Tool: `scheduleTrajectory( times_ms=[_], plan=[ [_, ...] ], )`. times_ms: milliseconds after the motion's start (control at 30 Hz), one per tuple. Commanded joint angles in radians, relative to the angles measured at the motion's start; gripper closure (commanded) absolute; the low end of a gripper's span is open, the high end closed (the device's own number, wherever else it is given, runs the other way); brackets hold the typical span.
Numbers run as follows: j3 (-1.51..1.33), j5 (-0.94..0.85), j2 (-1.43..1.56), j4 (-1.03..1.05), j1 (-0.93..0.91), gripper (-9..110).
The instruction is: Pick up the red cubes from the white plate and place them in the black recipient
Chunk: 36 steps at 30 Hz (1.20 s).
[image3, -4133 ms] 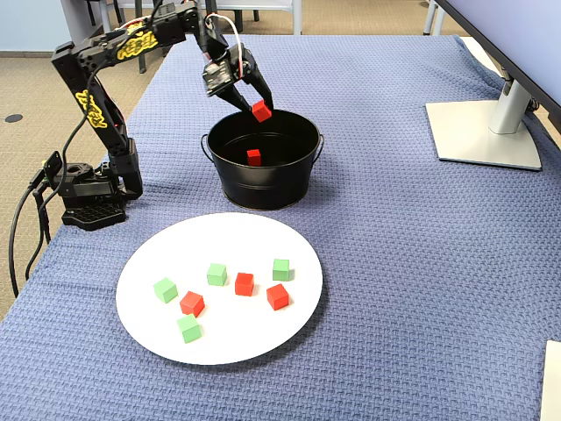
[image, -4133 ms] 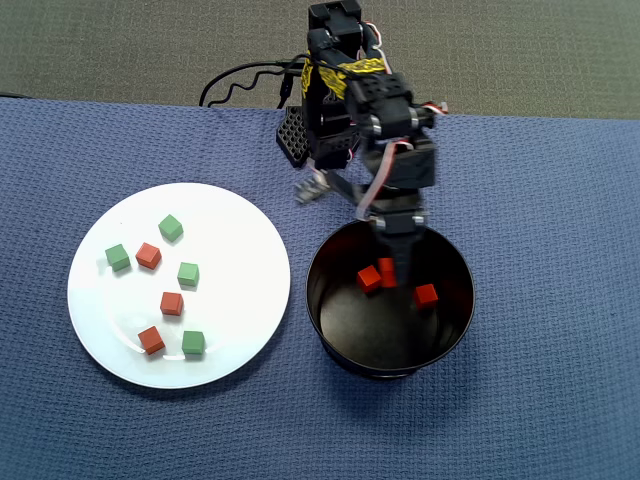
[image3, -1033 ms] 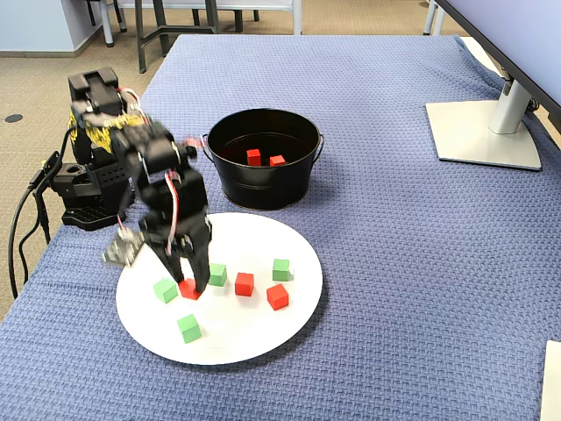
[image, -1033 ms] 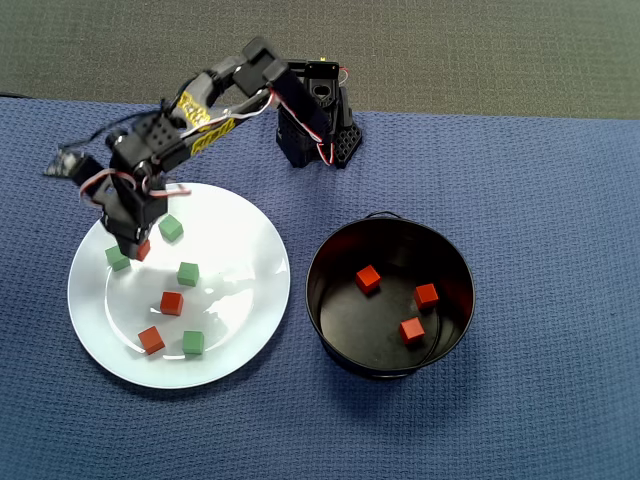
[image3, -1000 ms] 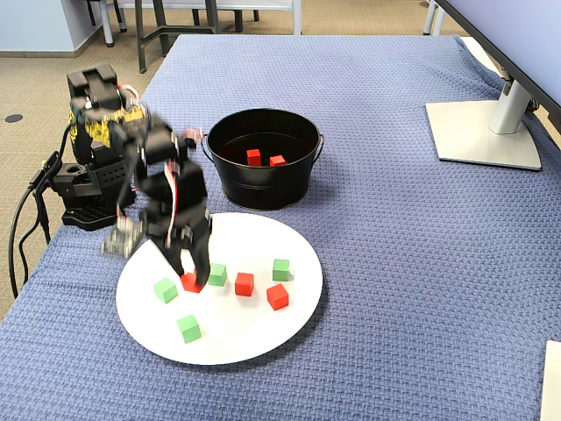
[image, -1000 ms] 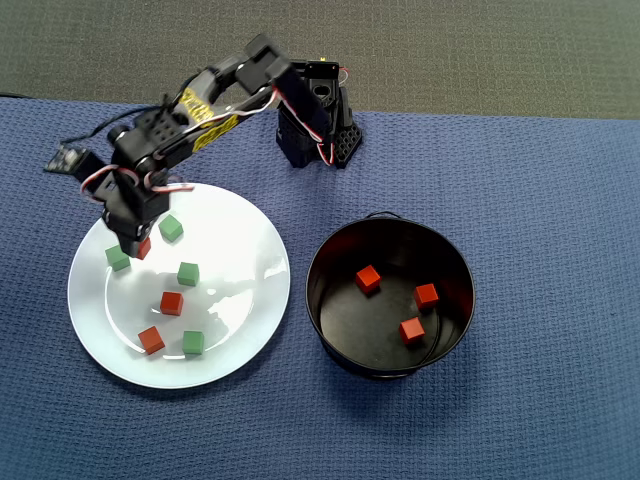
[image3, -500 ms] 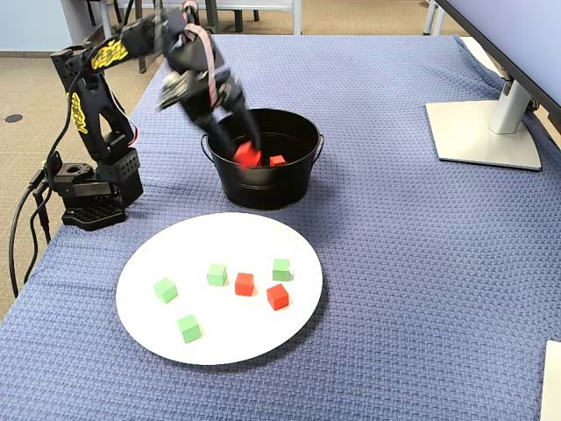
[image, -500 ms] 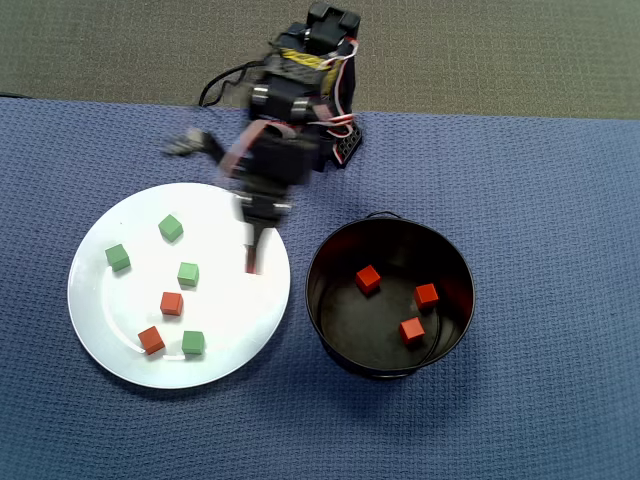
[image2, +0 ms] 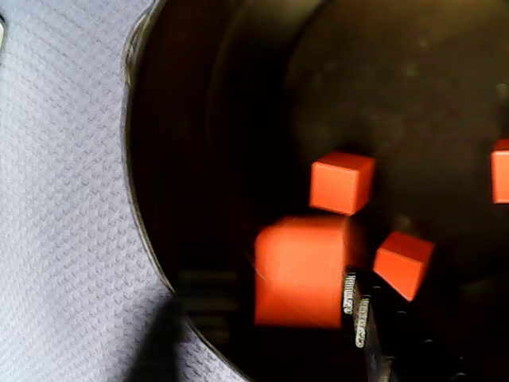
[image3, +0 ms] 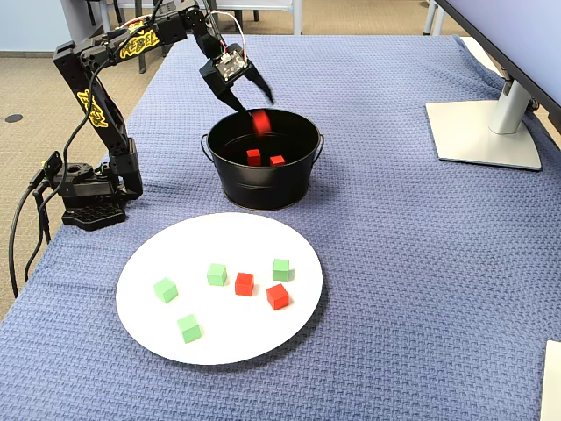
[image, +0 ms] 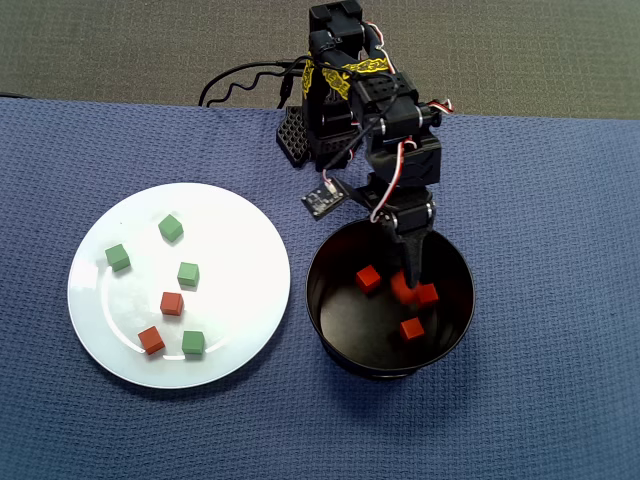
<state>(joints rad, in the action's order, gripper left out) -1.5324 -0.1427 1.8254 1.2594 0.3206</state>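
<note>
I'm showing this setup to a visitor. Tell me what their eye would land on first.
First, the black arm's pincer poised over the black pot, with a blurred red cube just under its tips, seemingly dropping in. Three more red cubes lie on the pot's floor. In the overhead view, the white plate to the left holds four green cubes and two red ones.
</note>
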Motion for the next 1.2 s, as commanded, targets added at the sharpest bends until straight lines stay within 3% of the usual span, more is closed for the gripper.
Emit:
scheduleTrajectory(
  times_ms=[0,333,600,867,1167],
  plan=[
    [0.213,-0.052,-0.028,0.123,-0.135,69],
    [0.278,-0.334,-0.164,0.146,-0.624,78],
    [0.325,-0.465,-0.371,0.095,-0.87,81],
    [0.416,-0.549,-0.601,0.031,-0.986,83],
    [0.551,-0.532,-0.773,0.052,-0.985,81]
  ],
)
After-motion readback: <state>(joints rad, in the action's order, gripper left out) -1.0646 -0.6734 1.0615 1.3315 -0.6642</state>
